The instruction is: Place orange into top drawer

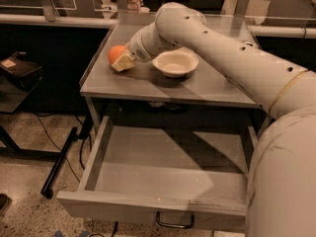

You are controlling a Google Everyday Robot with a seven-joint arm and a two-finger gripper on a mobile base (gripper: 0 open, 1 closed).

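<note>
The orange (115,53) sits on the grey tabletop (148,80) near its left edge. My gripper (123,62) is at the end of the long white arm, which reaches in from the right. It is right against the orange's near-right side and covers part of it. The top drawer (163,164) is pulled wide open below the tabletop. Its flat grey bottom is bare, and its metal loop handle (175,223) shows on the front.
A cream-white bowl (175,63) stands on the tabletop just right of the gripper. My arm's bulky white body (281,181) fills the right side, over the drawer's right end. A black stand (59,162) is on the floor at the left.
</note>
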